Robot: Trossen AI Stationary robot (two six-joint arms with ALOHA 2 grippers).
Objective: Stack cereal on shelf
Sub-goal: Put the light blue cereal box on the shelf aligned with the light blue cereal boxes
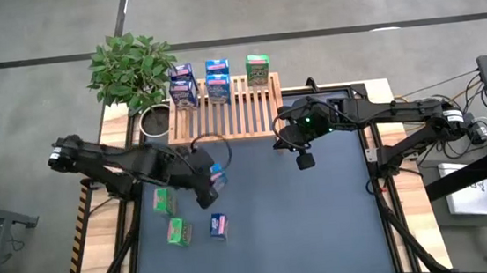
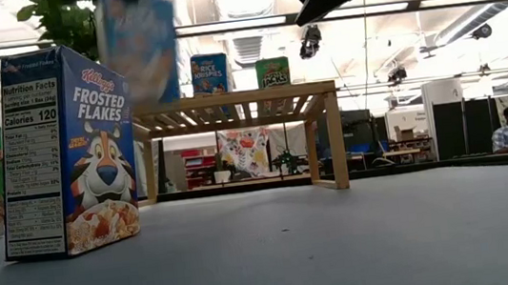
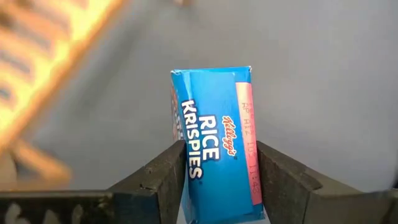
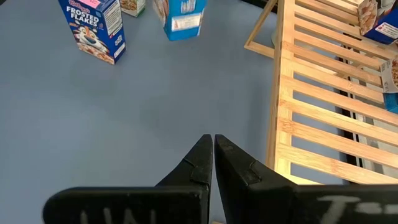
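Observation:
My left gripper is shut on a blue Rice Krispies cereal box, held above the blue mat to the left of centre. That box shows blurred at the top of the low view. The wooden slatted shelf stands at the table's far side and carries four blue boxes and a green one. My right gripper hangs shut above the mat by the shelf's near right corner, with nothing in it. My left gripper pinches the Rice Krispies box between its two fingers. They sit on the two opposite faces either side of the narrow printed panel. The fingers slant down from above. The box is lifted clear of the mat.
A Frosted Flakes box and two green boxes stand on the mat near the left front. A potted plant stands beside the shelf's left end. The mat's middle and right are bare.

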